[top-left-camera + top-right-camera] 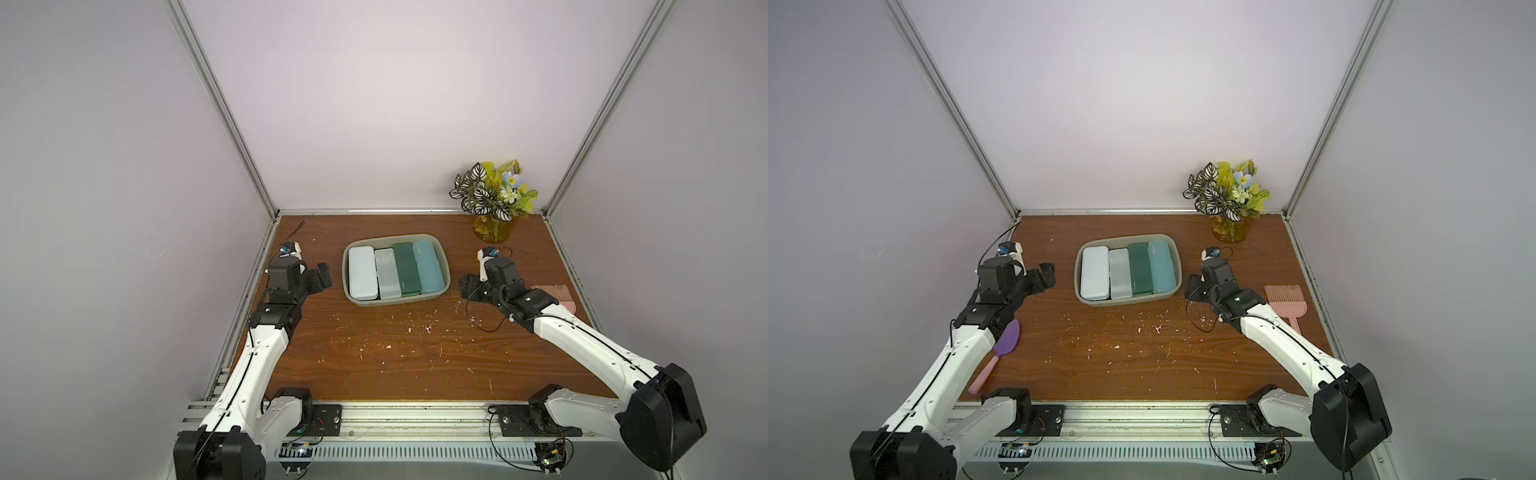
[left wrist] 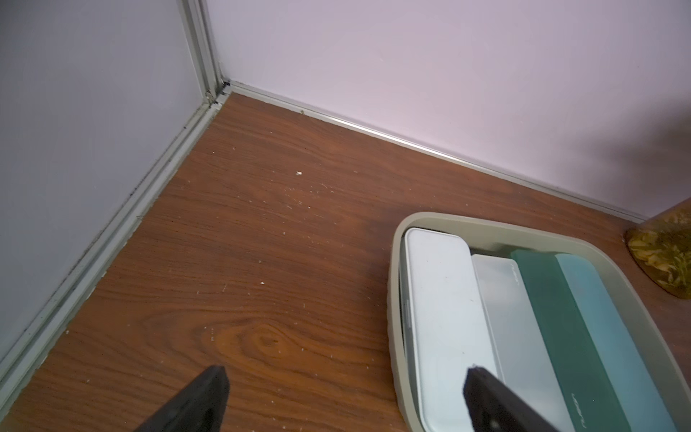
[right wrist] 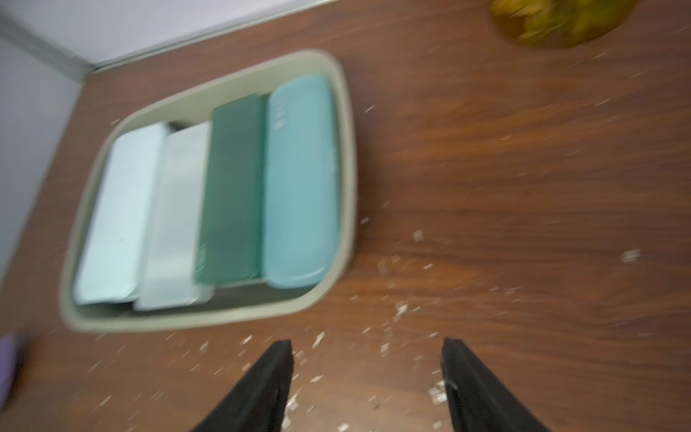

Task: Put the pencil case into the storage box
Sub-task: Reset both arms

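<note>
The grey-green storage box sits at the middle back of the wooden table, seen in both top views. Several pencil cases lie side by side in it: a pale white one, a frosted one, a dark green one and a teal one. My left gripper hovers just left of the box, open and empty; in its wrist view one finger overlaps the white case. My right gripper is just right of the box's near corner, open with nothing between its fingers.
A yellow vase of flowers stands at the back right. A pink brush lies by the right wall, behind the right arm. A purple paddle with a pink handle lies under the left arm. White crumbs litter the table in front of the box.
</note>
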You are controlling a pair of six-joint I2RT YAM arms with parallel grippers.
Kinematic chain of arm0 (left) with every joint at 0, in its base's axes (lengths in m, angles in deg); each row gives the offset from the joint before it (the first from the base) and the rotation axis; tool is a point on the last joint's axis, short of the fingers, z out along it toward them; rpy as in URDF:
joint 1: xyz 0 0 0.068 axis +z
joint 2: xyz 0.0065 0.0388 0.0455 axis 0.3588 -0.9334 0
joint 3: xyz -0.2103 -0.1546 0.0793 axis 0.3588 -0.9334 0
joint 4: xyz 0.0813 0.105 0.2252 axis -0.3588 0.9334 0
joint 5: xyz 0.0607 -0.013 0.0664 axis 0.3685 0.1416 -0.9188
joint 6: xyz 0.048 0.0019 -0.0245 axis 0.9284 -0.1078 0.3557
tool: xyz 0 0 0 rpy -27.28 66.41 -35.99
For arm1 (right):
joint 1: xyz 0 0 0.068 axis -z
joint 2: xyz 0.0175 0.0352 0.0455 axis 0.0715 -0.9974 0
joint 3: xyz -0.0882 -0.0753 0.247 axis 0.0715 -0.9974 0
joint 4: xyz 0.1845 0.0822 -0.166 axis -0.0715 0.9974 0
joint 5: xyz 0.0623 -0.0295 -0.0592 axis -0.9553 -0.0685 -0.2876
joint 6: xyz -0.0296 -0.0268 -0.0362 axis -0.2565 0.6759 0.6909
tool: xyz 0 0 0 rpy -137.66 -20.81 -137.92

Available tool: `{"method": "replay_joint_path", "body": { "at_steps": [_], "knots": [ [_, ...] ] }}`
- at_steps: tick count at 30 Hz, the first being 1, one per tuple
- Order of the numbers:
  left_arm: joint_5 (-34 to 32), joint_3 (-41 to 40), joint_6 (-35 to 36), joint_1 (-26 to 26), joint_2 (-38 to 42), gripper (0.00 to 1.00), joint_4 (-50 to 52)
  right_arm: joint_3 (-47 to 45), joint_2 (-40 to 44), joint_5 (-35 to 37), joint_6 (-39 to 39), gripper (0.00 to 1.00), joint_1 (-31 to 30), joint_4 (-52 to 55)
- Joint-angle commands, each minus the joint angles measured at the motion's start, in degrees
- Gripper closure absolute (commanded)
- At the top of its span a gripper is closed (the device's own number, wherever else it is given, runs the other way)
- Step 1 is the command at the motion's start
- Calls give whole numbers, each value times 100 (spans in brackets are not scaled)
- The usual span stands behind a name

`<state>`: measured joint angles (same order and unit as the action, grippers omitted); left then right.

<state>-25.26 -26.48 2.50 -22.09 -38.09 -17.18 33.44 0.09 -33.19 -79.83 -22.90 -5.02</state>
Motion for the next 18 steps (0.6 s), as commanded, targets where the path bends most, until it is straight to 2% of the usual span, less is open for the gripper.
{"method": "replay_joint_path", "body": {
  "at_steps": [1, 6, 11, 18],
  "knots": [
    [-426, -499, 278, 51, 124, 2, -1035, -336, 180, 1115, 808, 28, 539, -700],
    [-904, -1807, 235, 66, 599, 2, -2764, -1195, 207, 1264, 1009, 24, 1387, -2194],
    [-1388, -3222, 442, 71, 1209, 2, -4852, -2252, 268, 1607, 1761, 18, 1611, -4301],
    [-1728, -3606, 752, 71, 1044, 2, -5445, -3067, 28, 1947, 2057, 11, 1976, -6199]
  ]
}}
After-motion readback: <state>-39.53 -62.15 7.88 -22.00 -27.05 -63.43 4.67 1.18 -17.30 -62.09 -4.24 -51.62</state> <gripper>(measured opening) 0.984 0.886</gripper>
